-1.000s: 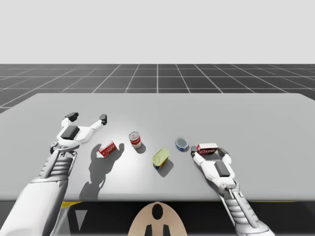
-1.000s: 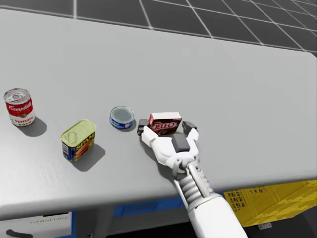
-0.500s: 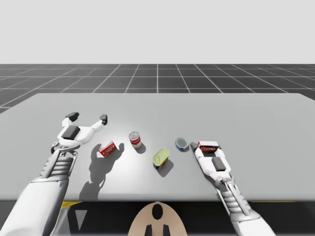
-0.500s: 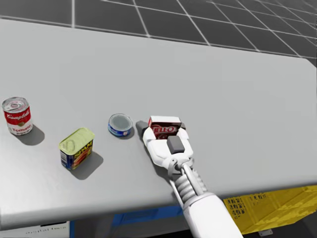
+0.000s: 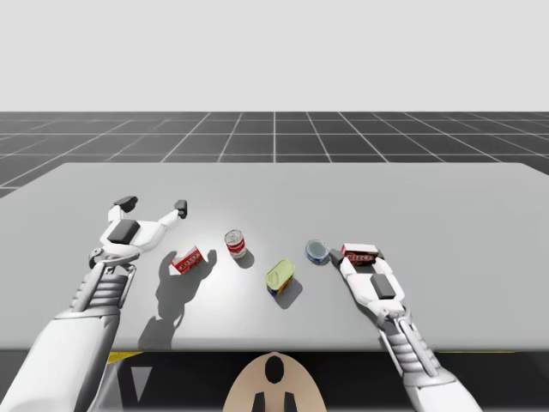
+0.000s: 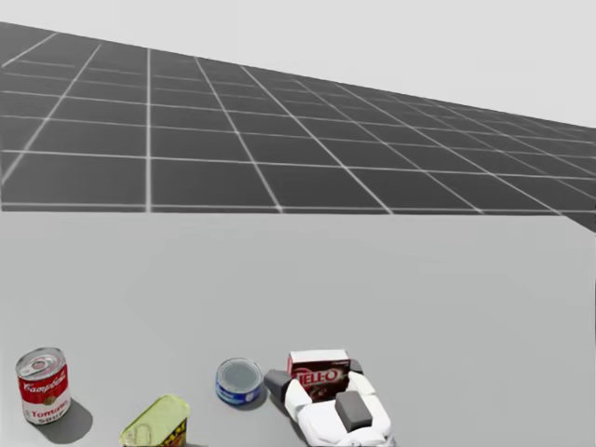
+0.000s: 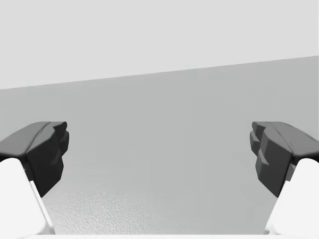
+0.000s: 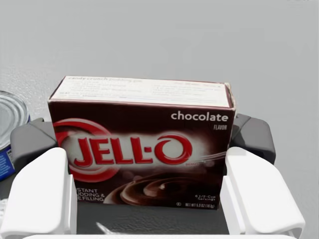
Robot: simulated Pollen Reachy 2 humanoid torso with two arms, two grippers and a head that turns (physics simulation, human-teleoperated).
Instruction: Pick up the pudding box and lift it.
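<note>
High view: the grey table takes most of the scene, and both arms come onto it from the near edge. My left arm lies stretched over the left part of the table. The left gripper is held above the surface with its two fingers spread wide. In the left wrist view the left gripper is likewise wide apart, with grey table surface ahead of it.

My right arm reaches forward and a little toward the middle, with the hand low at the table. The right gripper pinches the pudding box from two sides. In the right wrist view the dark pads press on the short ends of the pudding box.

The box is on the right part of the table, just beside a flat blue can. I cannot tell if it touches the surface. It stands upright on one long edge. Its long axis runs sideways from finger to finger, and its broad front faces the wrist. The front is dark brown with red and white letters; the narrow top panel is white with small print.

Further left are a can with a yellow top, a red and white can and a small red box.
</note>
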